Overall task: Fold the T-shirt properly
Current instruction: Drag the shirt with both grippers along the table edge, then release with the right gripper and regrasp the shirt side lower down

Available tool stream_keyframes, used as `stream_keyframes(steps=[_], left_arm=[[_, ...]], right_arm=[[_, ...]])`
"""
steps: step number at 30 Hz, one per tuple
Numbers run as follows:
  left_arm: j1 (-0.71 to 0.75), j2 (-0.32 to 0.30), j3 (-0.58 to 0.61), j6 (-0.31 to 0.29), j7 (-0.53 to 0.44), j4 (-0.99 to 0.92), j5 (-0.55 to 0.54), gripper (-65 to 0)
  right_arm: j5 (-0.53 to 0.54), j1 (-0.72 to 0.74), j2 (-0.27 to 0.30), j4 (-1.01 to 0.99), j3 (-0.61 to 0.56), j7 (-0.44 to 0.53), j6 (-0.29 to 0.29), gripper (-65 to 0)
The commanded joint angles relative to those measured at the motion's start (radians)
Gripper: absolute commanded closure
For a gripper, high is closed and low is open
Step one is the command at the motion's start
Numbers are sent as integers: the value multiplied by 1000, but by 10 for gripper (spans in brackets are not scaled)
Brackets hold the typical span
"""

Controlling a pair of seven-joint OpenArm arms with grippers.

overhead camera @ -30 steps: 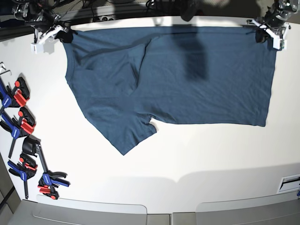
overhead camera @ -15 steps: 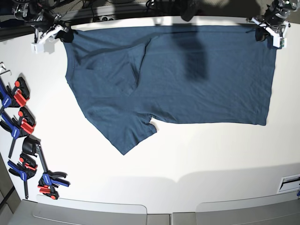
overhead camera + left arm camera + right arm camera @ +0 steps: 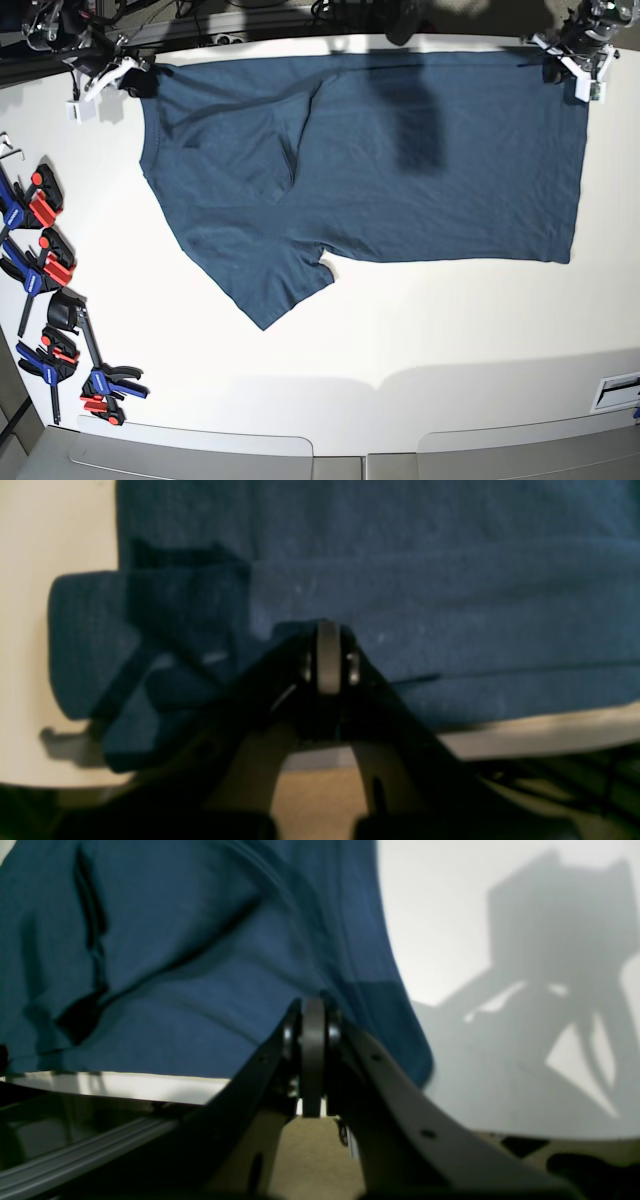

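1 navy T-shirt (image 3: 400, 170) w/ 2 grippers, L (image 3: 556, 72) & R (image 3: 143, 80), both pressed together at its far corners

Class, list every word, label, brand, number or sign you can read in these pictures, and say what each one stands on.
None can be quoted with certainty.
Clamps at the table's side: pale marks on the blue bars, too small to read.
White label at the table's edge: a dark bar shows, but no readable text.
T-shirt: no lettering visible.
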Motion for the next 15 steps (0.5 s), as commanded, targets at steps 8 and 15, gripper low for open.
stream_keyframes(steps=[8, 15], left_arm=[[21, -1, 5, 25, 28, 151, 100, 0], [21, -2, 5, 182, -44, 216, 278, -64]], right_arm=[[18, 27, 17, 95, 10, 34, 3, 0], [15, 135, 16, 97, 10, 42, 3, 0]])
